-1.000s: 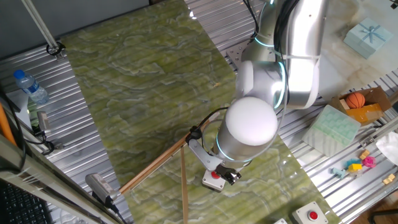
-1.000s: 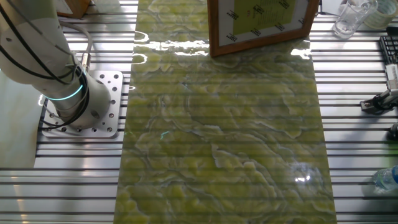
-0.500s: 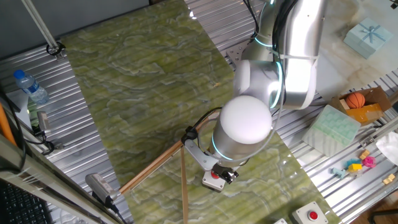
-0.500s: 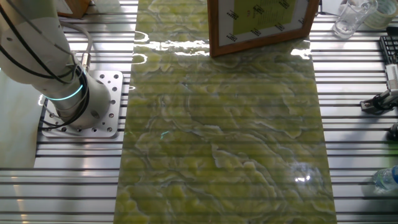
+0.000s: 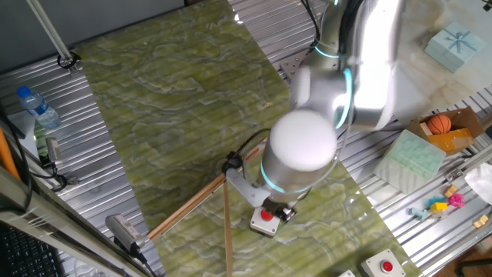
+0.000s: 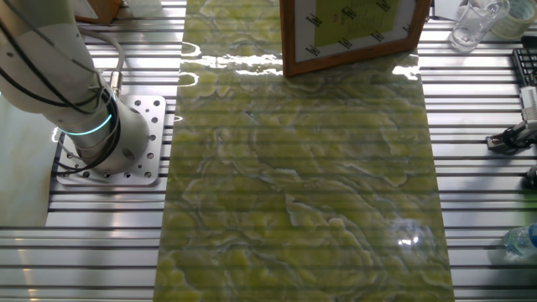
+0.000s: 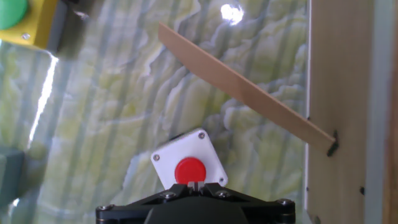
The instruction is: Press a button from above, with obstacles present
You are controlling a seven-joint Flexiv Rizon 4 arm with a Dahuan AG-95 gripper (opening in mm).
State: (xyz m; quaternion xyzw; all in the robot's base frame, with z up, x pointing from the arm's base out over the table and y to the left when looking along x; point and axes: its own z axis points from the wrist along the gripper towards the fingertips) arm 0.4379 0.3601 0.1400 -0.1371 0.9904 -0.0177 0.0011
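The button (image 5: 267,216) is round and red, set in a small light grey box (image 5: 260,225) on the green marbled mat. In the hand view the button (image 7: 189,170) lies just ahead of my gripper (image 7: 194,185), whose fingertips touch each other, so it is shut and empty. In one fixed view my gripper (image 5: 280,211) hangs right over the box, mostly hidden by the arm. A standing picture frame's edge and its support leg meet at an angle left of the box: one slanted (image 5: 192,201), one running toward the near edge (image 5: 227,231). The hand view shows them as the slanted support leg and the frame's broad back (image 7: 339,93).
A second grey red-button box (image 5: 384,266) lies at the bottom right. A yellow box with a green button (image 7: 18,18) shows in the hand view. A water bottle (image 5: 37,108) stands left. A framed picture (image 6: 352,29) and the arm base (image 6: 109,138) show in the other fixed view.
The arm's wrist has moved slightly up, away from the button box, and it is blurred now. The frame and the box have not moved.
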